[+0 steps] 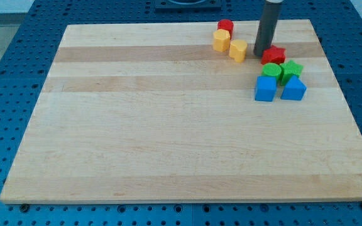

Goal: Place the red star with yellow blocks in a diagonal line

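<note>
The red star (274,55) lies near the view's top right of the wooden board (168,138). My tip (261,53) rests just left of the red star, touching or nearly touching it. Two yellow blocks sit to the left of my tip: one (221,40) higher up and one (237,50) lower and to the right, forming a short diagonal. A red cylinder (225,27) stands just above the upper yellow block.
Below the red star sit a green cylinder (271,71) and a green star (291,69). Below them are a blue cube (265,88) and a blue triangular block (293,90). The board's top edge lies close above the cluster.
</note>
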Controlling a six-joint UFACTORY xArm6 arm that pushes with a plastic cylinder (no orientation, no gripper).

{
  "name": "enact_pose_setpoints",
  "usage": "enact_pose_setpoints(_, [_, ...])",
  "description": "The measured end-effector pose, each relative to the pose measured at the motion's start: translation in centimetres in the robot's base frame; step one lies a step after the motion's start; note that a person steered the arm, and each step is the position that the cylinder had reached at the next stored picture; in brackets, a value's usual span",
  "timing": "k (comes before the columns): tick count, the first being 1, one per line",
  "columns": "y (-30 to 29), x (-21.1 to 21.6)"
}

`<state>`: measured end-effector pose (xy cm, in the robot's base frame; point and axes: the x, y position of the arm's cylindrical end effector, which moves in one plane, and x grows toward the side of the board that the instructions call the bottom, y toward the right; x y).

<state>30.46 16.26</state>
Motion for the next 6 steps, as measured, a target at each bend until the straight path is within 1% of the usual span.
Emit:
enact_pose_setpoints(1, [0.9,-0.1])
enact_pose_setpoints(3, [10.7,-0.1])
enact_pose_setpoints(4, [12.7,0.0])
enact_pose_setpoints(5, [12.0,2.6])
enact_pose_setpoints(6, [6.3,5.4])
